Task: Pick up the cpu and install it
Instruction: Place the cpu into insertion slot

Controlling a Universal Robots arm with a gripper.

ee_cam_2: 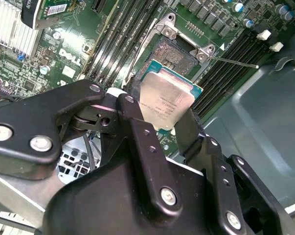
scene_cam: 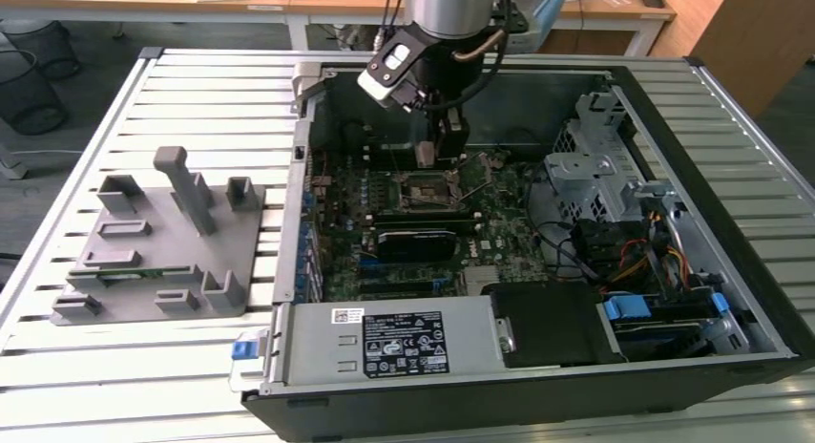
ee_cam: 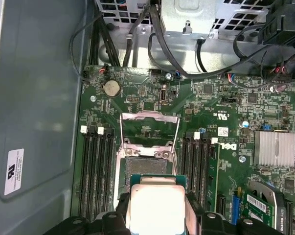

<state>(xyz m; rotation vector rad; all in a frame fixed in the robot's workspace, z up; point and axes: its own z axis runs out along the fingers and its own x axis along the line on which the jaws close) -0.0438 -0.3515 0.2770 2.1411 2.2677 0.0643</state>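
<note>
Holding the cpu (ee_cam_2: 167, 98) by two opposite edges, the gripper (ee_cam_2: 162, 115) is closed on it, fingers (ee_cam_2: 137, 127) clamped either side, with the metal top facing the camera in both wrist views. The chip sits over the open socket (ee_cam: 147, 164); can't judge the gap. The socket frame (ee_cam: 149, 125) is flipped up. All of this is inside the open computer case (scene_cam: 510, 410) on the slatted tabletop (scene_cam: 204, 90). The grey fixture tray (scene_cam: 166, 242) sits outside the case, at the exterior view's left.

Shiny metal cpu (ee_cam_2: 167, 100), matt black fingers (ee_cam_2: 147, 147)
</note>
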